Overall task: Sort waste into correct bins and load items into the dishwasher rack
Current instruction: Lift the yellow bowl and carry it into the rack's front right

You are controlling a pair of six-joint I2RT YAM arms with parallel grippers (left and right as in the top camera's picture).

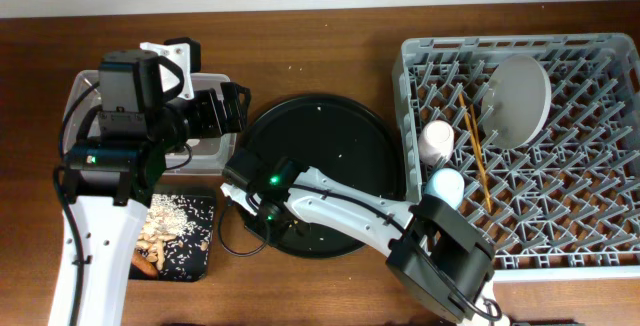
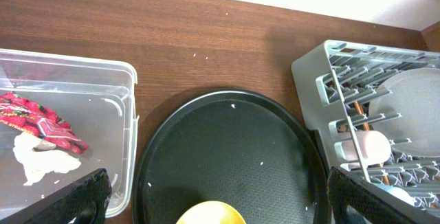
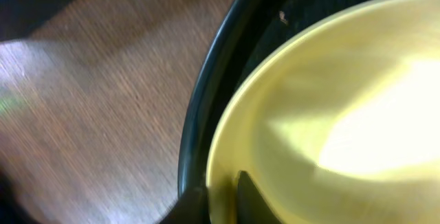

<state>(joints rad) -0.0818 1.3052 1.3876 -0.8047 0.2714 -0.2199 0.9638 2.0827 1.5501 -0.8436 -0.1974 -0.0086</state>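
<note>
Yellow bowl (image 3: 330,114) sat on the large round black tray (image 1: 340,136), close to the tray's rim at about 7 o'clock in the overhead view. There it was hidden under the right wrist, and only a sliver showed at the bottom edge of the left wrist view. Right gripper (image 3: 218,195) was at the bowl's near rim, with one dark finger inside the wall and one outside, so the jaws straddled the rim. The frame was blurred and I could not tell whether they had pressed onto it. Left gripper (image 1: 232,108) was spread wide and empty, over the clear tub (image 2: 130,114) at the tray's 10 o'clock. The red snack wrapper (image 2: 41,121) and white tissue (image 2: 38,162) already lay inside the tub. The bowl is round, so no long axis matters; the rim pinch decides the lift. The dishwasher rack (image 1: 520,43) lay toward 3 o'clock from the bowl, across the whole tray. It held a plate (image 1: 520,101), two cups and the chopsticks in its 10 to 12 o'clock part. Judged the right arm nearer and better placed; the carry would run 9 to 3 o'clock, toward the free pegs around 5 o'clock.
</note>
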